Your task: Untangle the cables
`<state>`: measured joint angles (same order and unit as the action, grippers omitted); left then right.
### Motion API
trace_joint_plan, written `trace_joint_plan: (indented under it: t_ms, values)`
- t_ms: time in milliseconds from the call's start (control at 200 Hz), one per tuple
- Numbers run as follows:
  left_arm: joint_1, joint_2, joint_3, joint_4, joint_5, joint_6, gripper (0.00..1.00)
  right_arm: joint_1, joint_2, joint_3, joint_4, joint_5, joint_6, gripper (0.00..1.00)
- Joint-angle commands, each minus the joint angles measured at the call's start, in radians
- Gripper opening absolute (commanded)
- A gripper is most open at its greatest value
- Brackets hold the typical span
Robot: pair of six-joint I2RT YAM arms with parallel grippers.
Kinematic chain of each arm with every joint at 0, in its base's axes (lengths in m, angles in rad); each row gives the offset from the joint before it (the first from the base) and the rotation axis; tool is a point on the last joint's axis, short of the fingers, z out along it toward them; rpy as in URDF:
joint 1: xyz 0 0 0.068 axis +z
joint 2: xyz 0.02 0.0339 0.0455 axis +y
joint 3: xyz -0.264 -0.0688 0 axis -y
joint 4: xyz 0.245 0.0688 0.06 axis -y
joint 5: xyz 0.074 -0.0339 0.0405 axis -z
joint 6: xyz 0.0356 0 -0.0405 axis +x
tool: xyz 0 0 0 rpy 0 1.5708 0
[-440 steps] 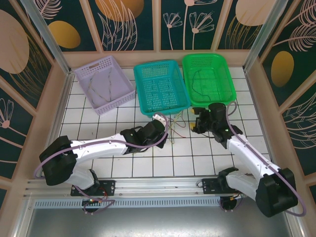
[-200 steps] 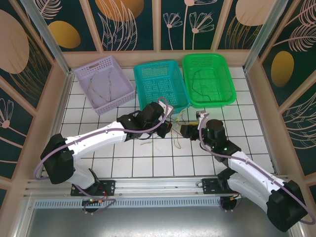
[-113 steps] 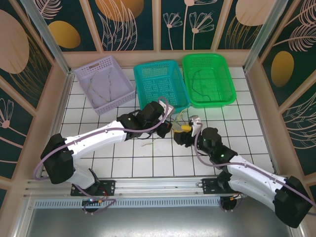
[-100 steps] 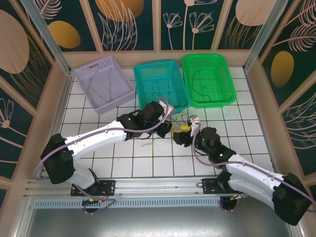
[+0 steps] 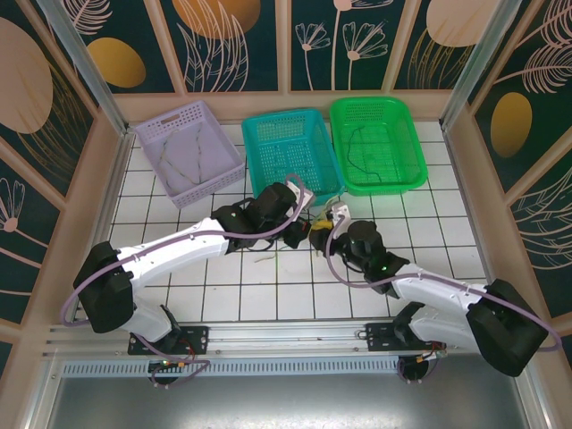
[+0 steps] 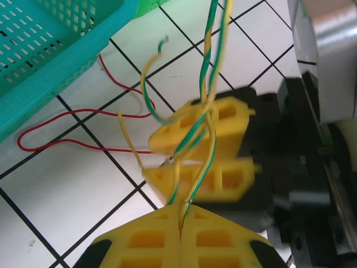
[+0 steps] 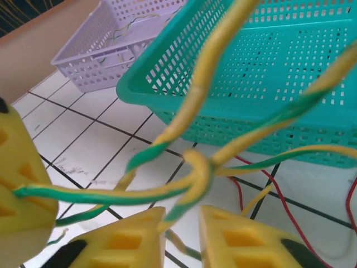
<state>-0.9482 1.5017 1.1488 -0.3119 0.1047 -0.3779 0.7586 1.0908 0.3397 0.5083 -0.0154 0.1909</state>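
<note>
Swung in across the tiles, my right claw now meets my left claw, which is clamped on the green-yellow cables, right jaws narrowed around the same strands, pinching or not I can't tell, red cable lying loose beyond, beside the teal basket.

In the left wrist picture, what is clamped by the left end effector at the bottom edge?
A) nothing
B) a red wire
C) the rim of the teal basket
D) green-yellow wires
D: the green-yellow wires run down into the closed seam of the left end effector, while the red wire lies loose on the tiles.
</note>
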Motion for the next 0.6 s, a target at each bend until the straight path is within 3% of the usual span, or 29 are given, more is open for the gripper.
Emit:
trace_joint_plan:
  t_ms: [0, 400, 596]
  values:
    - [0.001, 0.007, 0.032, -0.006, -0.005, -0.003, 0.00, 0.007, -0.035, 0.024, 0.052, 0.022, 0.006, 0.03]
    - [0.033, 0.098, 0.087, -0.152, -0.195, -0.018, 0.00, 0.005, -0.436, -0.009, -0.256, -0.020, 0.169, 0.00]
    - [0.034, 0.133, 0.080, -0.165, -0.201, -0.012, 0.00, -0.006, -0.631, 0.019, -0.413, 0.091, 0.225, 0.00]
